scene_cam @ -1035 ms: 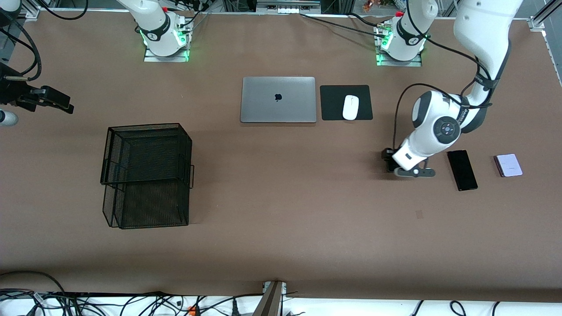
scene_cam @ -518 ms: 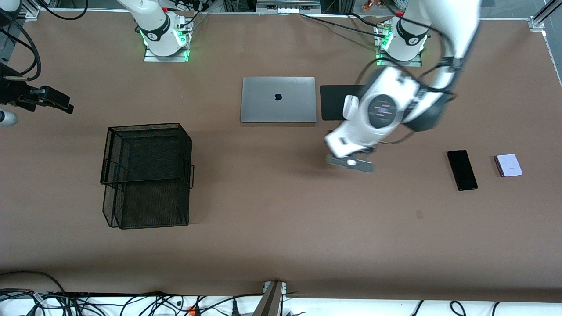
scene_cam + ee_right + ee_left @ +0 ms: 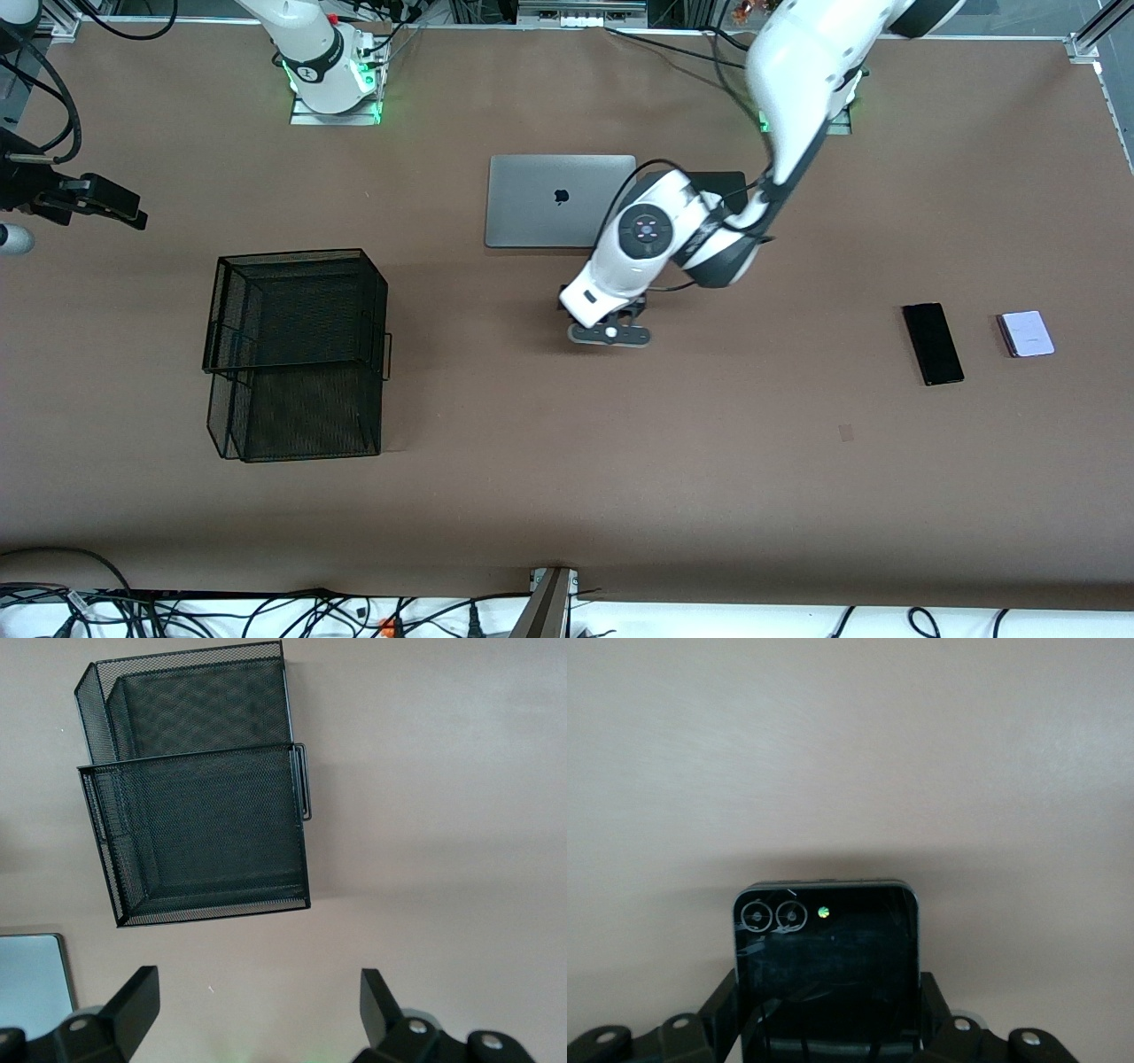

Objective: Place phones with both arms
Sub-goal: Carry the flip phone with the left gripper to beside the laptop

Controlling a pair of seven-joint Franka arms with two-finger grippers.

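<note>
Gripping the small black phone (image 3: 824,970) over bare table (image 3: 567,461) near the laptop (image 3: 562,201), the left tool (image 3: 609,330) risks dropping it if the hold slips; the right tool (image 3: 257,1014) waits open above bare table near the mesh basket (image 3: 199,788).

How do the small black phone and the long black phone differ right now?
The small black phone is squarish and held between the jaws of the left gripper, over bare table near the laptop. The long black phone is a slim slab lying flat on the table beside the lavender phone, untouched. Both are black.
</note>
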